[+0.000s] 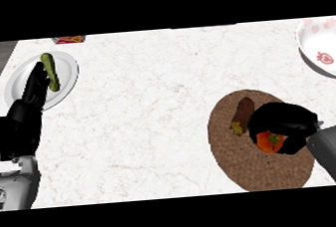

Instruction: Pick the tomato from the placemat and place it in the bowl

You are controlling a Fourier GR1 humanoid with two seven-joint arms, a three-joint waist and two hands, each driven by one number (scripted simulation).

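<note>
The light is bright and even over the pale desk, with no glare and no clear direction. Shadows are faint and soft. The black right hand shows little detail, so its outline is perhaps hard to read. The bowl looks stretched at the edge.

One surface carries one round brown placemat, one white plate and one white bowl with red markings. Food items: one tomato, one brown item on the placemat, one green vegetable on the plate. Two hands: left hand, right hand; one small red object at the far edge.
</note>
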